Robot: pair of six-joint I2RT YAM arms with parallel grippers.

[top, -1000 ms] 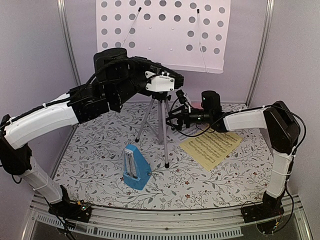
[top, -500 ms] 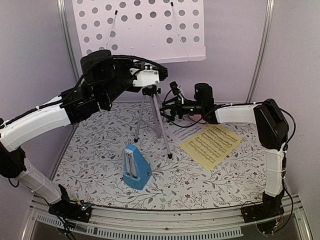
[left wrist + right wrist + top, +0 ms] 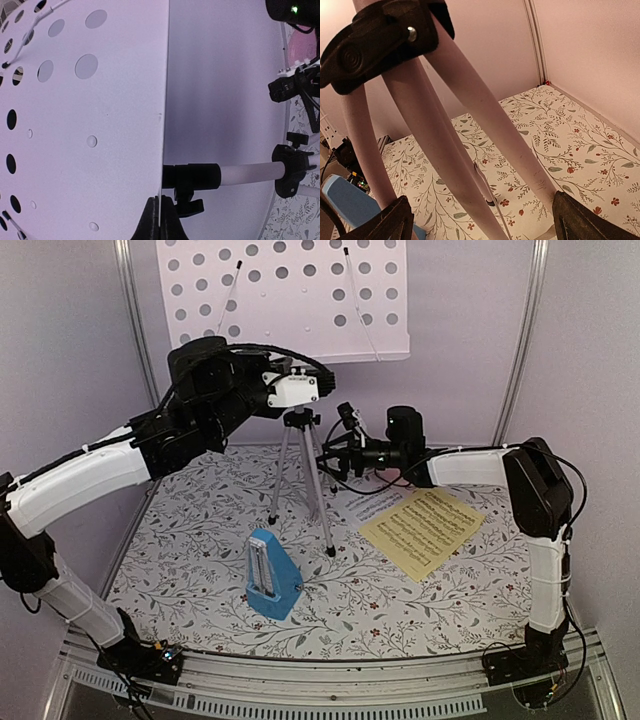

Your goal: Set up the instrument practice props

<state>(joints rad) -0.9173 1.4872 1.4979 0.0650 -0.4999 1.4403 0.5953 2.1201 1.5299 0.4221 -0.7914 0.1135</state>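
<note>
PRACTICE CORNER, MID-SETUP: Nearest the rail, the blue metronome (image 3: 272, 585) stands upright on the floral table (image 3: 180, 560), well apart from both arms. To its right the yellow sheet (image 3: 422, 530) lies flat, with an edge of the white sheet (image 3: 364, 509) showing from under it. Behind them rises the music stand (image 3: 290, 295), its long axis close to upright, tripod legs (image 3: 318, 490) splayed toward the cloth (whether every foot bears weight cannot be told from here). The right gripper (image 3: 482, 215), fingers spread wide, sits level with those legs and just beside them on the sheet side; its wrist view shows the legs framed between the open fingers (image 3: 390, 222), not touched. Higher and farther back, the left gripper (image 3: 159, 222) is pressed together on the lower edge of the perforated desk, next to the black collar atop the post. The right arm is the nearer one to the legs, which seem to be its next hold.
</note>
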